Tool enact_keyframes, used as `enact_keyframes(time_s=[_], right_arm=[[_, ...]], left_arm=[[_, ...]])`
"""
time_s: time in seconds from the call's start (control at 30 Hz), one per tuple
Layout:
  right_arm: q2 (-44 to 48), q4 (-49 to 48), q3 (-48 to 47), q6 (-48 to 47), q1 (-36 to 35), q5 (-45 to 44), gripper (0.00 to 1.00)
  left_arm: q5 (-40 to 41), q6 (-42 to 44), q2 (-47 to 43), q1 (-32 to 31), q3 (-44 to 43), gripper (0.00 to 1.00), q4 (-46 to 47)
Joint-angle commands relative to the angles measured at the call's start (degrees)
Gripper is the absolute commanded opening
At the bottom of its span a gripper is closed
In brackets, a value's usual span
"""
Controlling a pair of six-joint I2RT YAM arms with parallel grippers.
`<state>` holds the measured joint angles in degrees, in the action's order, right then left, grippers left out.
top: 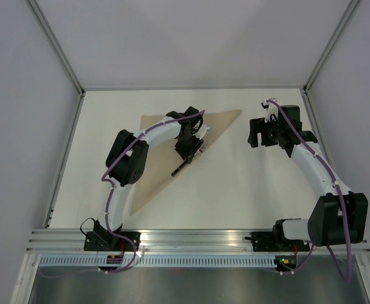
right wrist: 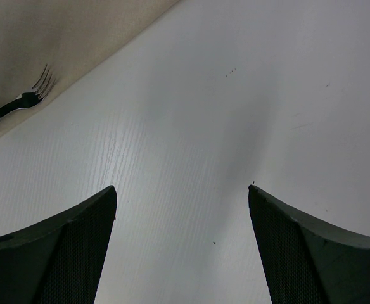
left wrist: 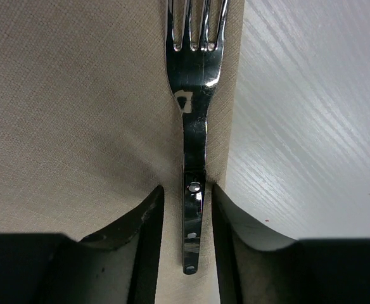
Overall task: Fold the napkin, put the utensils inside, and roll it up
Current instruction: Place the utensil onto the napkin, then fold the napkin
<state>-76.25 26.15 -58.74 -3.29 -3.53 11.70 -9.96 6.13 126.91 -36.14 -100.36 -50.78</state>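
Tan-beige cloth napkin, folded to a triangle, lies flat on the white tabletop, left of centre. Slim fork w/ silver tines and dark riveted handle lies on the napkin, just inside its long diagonal edge. Left jaws straddle the handle low down, narrow gap each side, not clamped. Right jaws spread wide, holding nothing, over the tabletop well right of the napkin; fork shows at far left of that wrist view.

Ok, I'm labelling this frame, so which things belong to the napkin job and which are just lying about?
Job: napkin, folded into a triangle; fork lying on it; left end effector, open astride the fork's handle; right end effector, open above the table.
Just there: table; aluminium rail; purple cables.
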Motion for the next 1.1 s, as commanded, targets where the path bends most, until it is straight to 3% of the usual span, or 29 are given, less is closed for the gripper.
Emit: enact_keyframes(time_s=[0.0, 0.13, 0.37, 0.47, 0.7, 0.97, 1.07], right_arm=[[-0.2, 0.1, -0.3, -0.1, -0.2, -0.5, 0.9], [-0.3, 0.1, -0.3, -0.1, -0.2, -0.4, 0.9], [0.4, 1.2, -1.2, -0.1, -0.2, 2.1, 0.9], [1.2, 1.5, -2.2, -0.7, -2.0, 2.7, 0.9], [-1.4, 0.7, -5.2, -1.3, -20.6, -4.2, 0.85], [-10.2, -7.5, -8.1, -2.0, -50.6, -14.2, 0.72], [-14.7, -11.1, -8.9, -4.4, -57.1, -16.8, 0.69]], left_arm=[[1.5, -0.3, -1.8, -0.3, -1.5, 0.41, -0.9], [1.6, -0.8, -4.1, -0.3, -1.9, 0.51, -0.4], [1.3, -3.1, -9.4, -0.3, -3.9, 0.56, 0.3], [4.9, -5.5, -14.0, -0.1, -5.5, 0.57, 0.6], [17.3, -22.5, -33.9, 4.8, -3.4, 0.56, -0.8], [24.8, -31.5, -61.7, 4.7, 4.0, 0.59, -0.8], [25.2, -32.6, -68.6, 4.7, 6.5, 0.6, -1.2]])
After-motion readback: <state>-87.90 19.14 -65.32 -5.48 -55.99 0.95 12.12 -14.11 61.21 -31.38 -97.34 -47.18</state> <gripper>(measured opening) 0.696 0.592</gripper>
